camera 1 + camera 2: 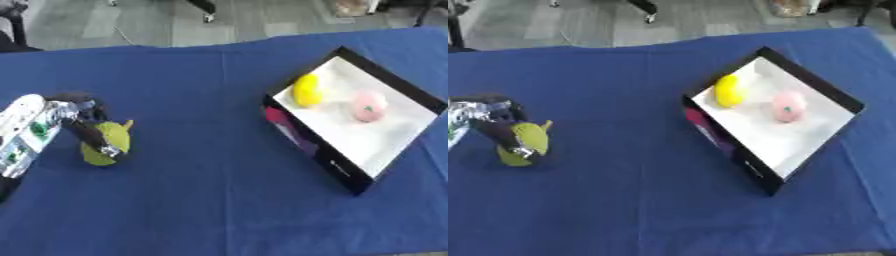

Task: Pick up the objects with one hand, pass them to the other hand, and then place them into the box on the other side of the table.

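Note:
A yellow-green round fruit (pixel 108 142) with a short stem sits at the left of the blue table. My left hand (pixel 80 119) comes in from the left edge, and its dark fingers curl round the fruit from above. At the right stands a black-walled box (pixel 316 150) with a white floor. Inside it lie a yellow fruit (pixel 306 90) at the far left and a pink round fruit (pixel 368 106) near the middle. My right hand shows in neither view.
A blue cloth (pixel 201 200) covers the whole table. Grey floor and dark furniture legs (pixel 203 7) lie beyond the far edge.

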Controlling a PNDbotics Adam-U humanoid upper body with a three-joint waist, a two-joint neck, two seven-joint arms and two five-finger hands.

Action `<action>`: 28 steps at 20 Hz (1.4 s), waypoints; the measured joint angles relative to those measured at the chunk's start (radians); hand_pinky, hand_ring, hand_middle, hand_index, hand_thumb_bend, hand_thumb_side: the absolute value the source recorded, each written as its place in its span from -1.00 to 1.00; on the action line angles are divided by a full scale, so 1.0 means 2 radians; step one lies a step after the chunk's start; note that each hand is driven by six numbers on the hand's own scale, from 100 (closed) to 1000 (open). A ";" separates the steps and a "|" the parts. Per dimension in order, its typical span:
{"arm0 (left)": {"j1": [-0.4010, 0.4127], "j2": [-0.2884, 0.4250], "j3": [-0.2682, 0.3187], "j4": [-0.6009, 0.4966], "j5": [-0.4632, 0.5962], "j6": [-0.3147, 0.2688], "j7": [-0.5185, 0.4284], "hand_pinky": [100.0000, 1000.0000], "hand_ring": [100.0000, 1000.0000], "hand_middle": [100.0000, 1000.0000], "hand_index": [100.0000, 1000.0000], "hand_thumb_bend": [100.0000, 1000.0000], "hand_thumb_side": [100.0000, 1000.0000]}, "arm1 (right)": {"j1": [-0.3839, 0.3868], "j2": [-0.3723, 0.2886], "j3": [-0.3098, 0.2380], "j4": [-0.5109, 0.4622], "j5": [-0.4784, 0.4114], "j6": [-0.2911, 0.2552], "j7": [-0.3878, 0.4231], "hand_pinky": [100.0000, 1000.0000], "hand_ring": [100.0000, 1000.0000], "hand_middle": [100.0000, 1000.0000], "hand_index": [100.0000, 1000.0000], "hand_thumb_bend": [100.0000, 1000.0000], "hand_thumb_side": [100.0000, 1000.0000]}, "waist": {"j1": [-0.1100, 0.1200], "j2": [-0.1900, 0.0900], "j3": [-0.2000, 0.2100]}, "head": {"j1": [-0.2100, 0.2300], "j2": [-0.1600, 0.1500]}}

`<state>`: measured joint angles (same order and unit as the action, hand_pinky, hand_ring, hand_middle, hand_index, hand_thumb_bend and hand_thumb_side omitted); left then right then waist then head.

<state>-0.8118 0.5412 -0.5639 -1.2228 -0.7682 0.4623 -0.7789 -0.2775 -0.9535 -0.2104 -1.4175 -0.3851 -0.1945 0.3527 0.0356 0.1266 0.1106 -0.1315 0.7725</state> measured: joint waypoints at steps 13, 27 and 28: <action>0.001 0.001 -0.009 -0.002 0.019 0.000 0.000 0.64 0.52 0.34 0.08 -0.30 -1.00 | 0.008 0.000 0.005 0.002 0.016 -0.010 -0.007 0.98 1.00 1.00 1.00 -1.00 -0.46 | 0.000 0.000 0.001 | 0.002 0.000; -0.008 0.001 0.053 -0.227 0.023 0.039 0.039 0.54 0.42 0.26 0.08 -0.89 -1.00 | 0.002 0.000 0.005 -0.011 -0.008 -0.007 -0.006 0.98 1.00 1.00 1.00 -1.00 -0.42 | 0.000 0.000 0.008 | -0.003 0.000; -0.008 0.001 0.054 -0.238 0.021 0.042 0.042 0.54 0.42 0.26 0.08 -0.89 -1.00 | 0.001 0.000 0.005 -0.013 -0.011 -0.006 -0.007 0.98 1.00 1.00 1.00 -1.00 -0.42 | 0.000 0.000 0.008 | -0.003 0.000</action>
<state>-0.8278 0.5434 -0.4558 -1.6985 -0.7271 0.5454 -0.6958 -0.2756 -0.9537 -0.2012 -1.4441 -0.4073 -0.2073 0.3394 0.0352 0.1266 0.1268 -0.1366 0.7725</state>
